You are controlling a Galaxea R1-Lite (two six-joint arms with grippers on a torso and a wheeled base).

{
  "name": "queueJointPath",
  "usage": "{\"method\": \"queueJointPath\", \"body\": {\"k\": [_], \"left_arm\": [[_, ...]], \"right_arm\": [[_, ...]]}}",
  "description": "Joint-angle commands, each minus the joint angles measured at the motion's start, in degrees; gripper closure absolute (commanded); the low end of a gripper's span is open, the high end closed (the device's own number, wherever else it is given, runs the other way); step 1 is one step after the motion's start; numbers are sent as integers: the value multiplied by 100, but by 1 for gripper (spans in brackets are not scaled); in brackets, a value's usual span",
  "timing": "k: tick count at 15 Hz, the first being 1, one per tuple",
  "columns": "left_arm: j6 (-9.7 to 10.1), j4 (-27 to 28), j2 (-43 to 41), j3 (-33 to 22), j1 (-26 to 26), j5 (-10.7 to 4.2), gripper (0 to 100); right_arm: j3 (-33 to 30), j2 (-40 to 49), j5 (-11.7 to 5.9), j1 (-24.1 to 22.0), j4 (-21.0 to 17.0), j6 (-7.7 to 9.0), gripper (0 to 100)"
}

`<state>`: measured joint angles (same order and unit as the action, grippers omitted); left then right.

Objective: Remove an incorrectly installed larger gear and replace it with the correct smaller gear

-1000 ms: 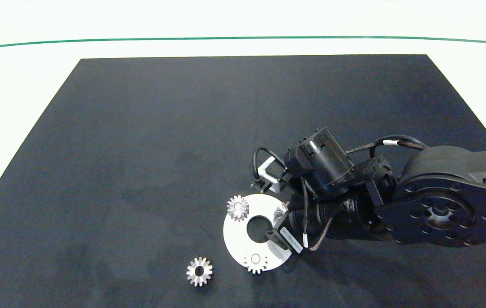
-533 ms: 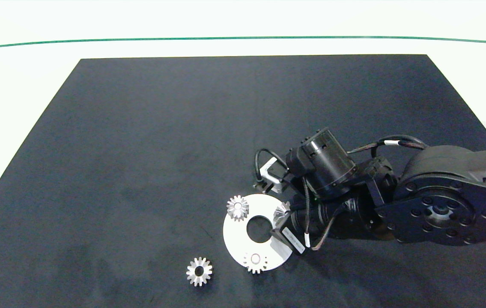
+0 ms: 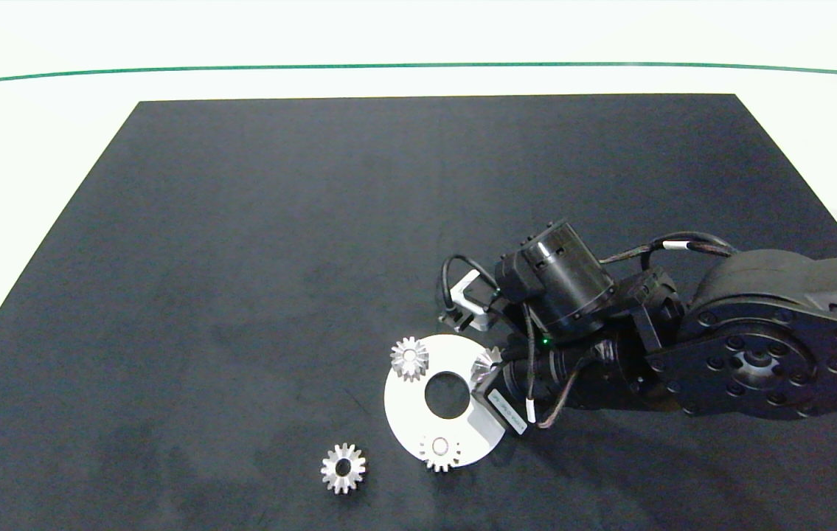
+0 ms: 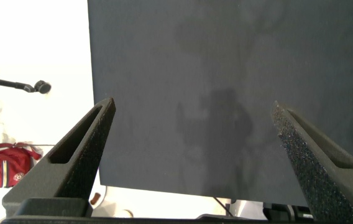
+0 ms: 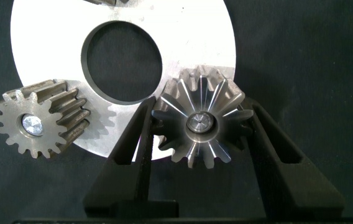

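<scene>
The larger gear [image 5: 201,122], star-faced with long pointed teeth, sits on a pin at the edge of the round white plate [image 5: 189,37]. My right gripper [image 5: 201,104] is shut on it, one finger [image 5: 133,143] pressed against each side of its teeth. In the head view the gear [image 3: 484,362] is partly hidden under that gripper [image 3: 483,370]. One smaller gear [image 3: 343,467] lies loose on the black mat, left of the plate [image 3: 403,402]. My left gripper [image 4: 192,106] hangs open over the mat's edge, holding nothing, and is outside the head view.
Two more small gears [image 3: 409,358] [image 3: 440,451] sit on pins on the plate, one also showing in the right wrist view [image 5: 36,121]. The plate has a round centre hole [image 3: 446,394]. The black mat [image 3: 278,243] stretches far and left; a white surface surrounds it.
The right wrist has shifted slightly right and toward the far side. The larger gear stays at the same spot on the plate, and the other gears have not moved.
</scene>
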<state>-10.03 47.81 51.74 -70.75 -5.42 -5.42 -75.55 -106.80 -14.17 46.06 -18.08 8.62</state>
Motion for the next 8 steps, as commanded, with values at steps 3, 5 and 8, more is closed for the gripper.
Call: {"method": "queueJointPath", "body": {"k": [3, 5, 8], "left_arm": [[-7, 26, -58, 0, -2, -2, 0], [1, 26, -50, 0, -2, -2, 0], [-7, 26, -50, 0, -2, -2, 0]], "right_arm": [[57, 37, -7, 35, -11, 8, 60], [57, 81, -7, 53, -11, 8, 65], [13, 212, -7, 79, -20, 26, 66]]}}
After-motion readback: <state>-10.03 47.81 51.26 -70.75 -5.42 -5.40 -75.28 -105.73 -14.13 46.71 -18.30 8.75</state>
